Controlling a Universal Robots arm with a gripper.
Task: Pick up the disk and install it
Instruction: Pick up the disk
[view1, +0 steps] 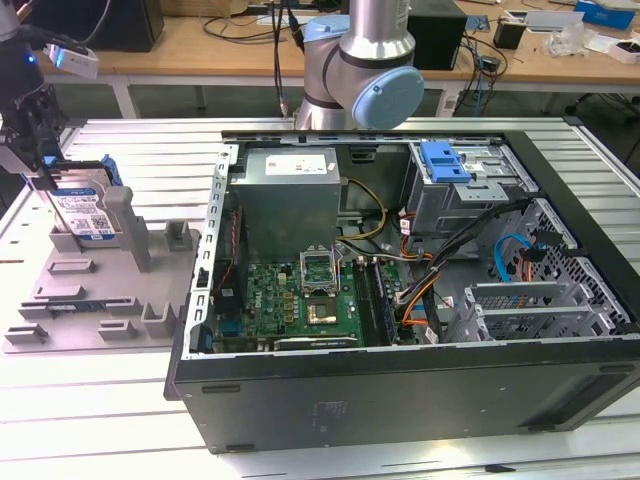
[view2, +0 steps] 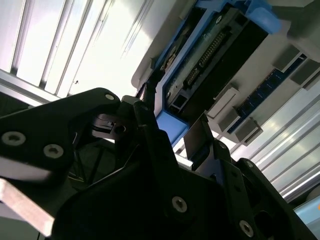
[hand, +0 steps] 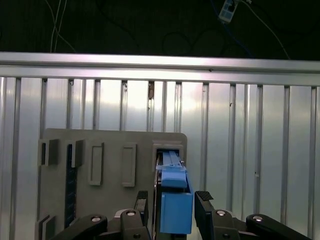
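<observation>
**Disk** (view1: 88, 210): silver drive with a blue-and-white label and a blue plastic frame. It stands on edge in a slot of the grey holder (view1: 100, 300), at the holder's far corner on the exterior view's left. In the first wrist view its blue frame (hand: 175, 210) rises out of the slot. In the second wrist view its connector edge (view2: 210, 55) faces the camera. It is not lifted.

**Gripper** (view1: 42, 175): black, two-fingered, directly over the disk. In both wrist views the fingers (hand: 205, 202) are spread, one on each side of the blue frame (view2: 170, 125). They are close to it, with a sliver of gap showing on one side, so they are not clamped.

**Holder**: flat grey plate with raised blocks and slots (hand: 110, 145). It lies on the tabletop (view1: 100, 420) near the edge on the exterior view's left.

**Tabletop**: slatted silver metal (hand: 250, 150).

**Computer case** (view1: 400, 390): black, side panel off. It lies on the middle of the tabletop, just beside the holder on the exterior view's right.

- **Grey box** (view1: 290, 195): has a white sticker and sits at the case's far edge.
- **Green circuit board** (view1: 300, 300): lies in front of the grey box.
- **Blue latch** (view1: 445, 160): sits on the metal bay at the case's far corner, on the exterior view's right.

**Arm base** (view1: 360, 60): silver and pale blue, behind the case at the tabletop's far edge.
</observation>
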